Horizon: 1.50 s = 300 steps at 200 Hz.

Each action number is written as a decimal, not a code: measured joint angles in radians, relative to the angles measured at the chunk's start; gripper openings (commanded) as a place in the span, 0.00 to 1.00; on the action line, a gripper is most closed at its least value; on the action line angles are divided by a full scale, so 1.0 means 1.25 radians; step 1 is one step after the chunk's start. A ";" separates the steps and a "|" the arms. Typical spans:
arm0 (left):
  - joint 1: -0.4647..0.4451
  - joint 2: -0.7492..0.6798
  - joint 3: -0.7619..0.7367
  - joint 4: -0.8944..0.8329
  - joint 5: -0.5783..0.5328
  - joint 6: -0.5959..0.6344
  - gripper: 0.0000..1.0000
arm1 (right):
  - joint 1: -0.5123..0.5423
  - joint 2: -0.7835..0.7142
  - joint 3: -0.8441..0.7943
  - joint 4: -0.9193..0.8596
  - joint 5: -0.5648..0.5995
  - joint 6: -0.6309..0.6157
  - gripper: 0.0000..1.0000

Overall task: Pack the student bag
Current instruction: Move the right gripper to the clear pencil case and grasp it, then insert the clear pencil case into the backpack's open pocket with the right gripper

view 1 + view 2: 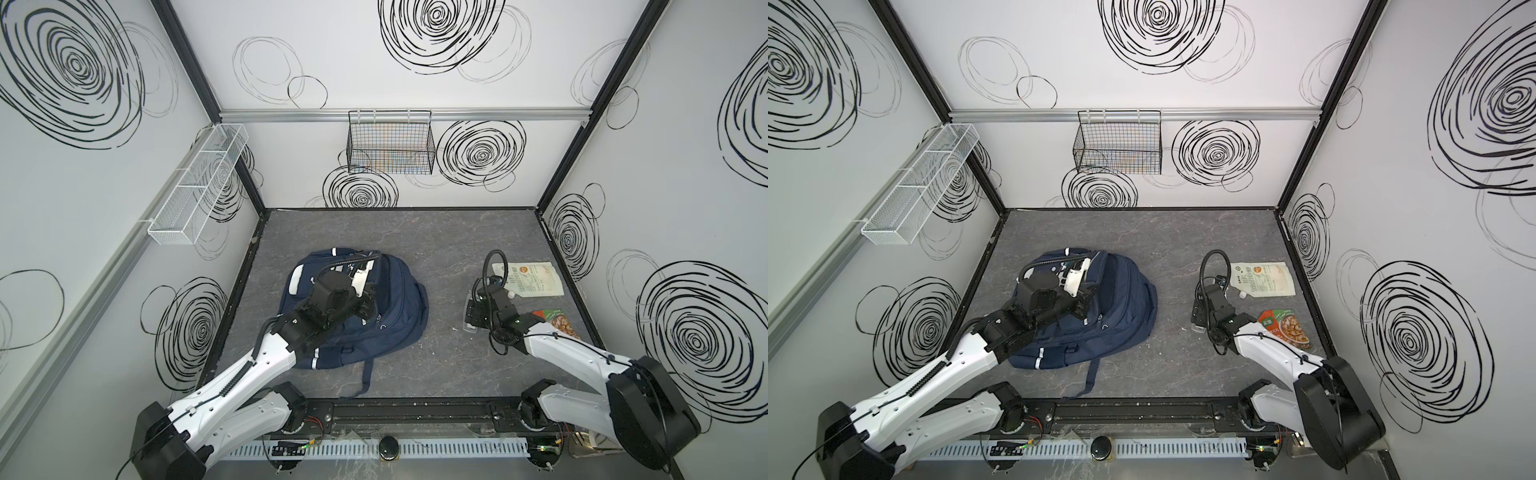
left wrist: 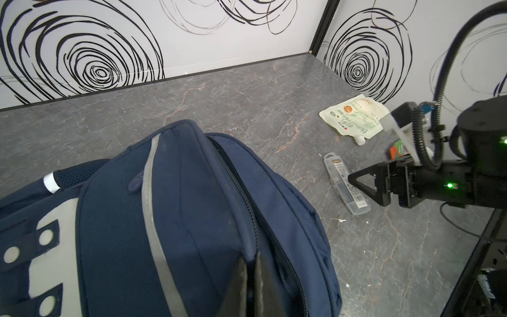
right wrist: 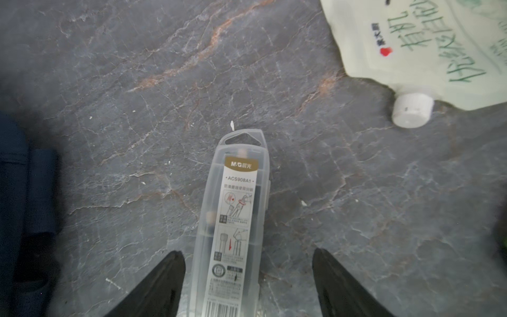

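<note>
1. Left gripper (image 2: 251, 263), fingers pressed together on a fold beside the zipper, holds the student bag (image 1: 395, 299), which lies left of centre on the table (image 1: 415, 249).
2. Right gripper (image 3: 247, 251), fingers spread, straddles a clear case (image 3: 236, 205) off-centre; closing could skid or twist it.

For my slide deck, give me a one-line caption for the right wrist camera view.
Open right gripper straddles a clear plastic case on the grey table, a white spouted pouch nearby.

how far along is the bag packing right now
Nothing visibly packed. In hand: left gripper pinches the student bag by its zipper; right gripper stands open astride the clear case. Still to go: case, white pouch and orange packet, all lying outside the bag.
</note>
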 measured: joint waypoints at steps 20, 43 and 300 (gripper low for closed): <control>0.024 -0.009 -0.011 0.015 0.031 -0.001 0.00 | -0.001 0.090 0.044 -0.010 -0.007 -0.003 0.70; 0.043 -0.022 -0.032 0.040 0.062 -0.004 0.00 | -0.005 0.194 0.099 -0.013 -0.022 -0.009 0.60; 0.154 -0.033 -0.112 0.182 0.265 -0.074 0.00 | 0.276 0.219 0.548 0.074 -0.357 0.118 0.43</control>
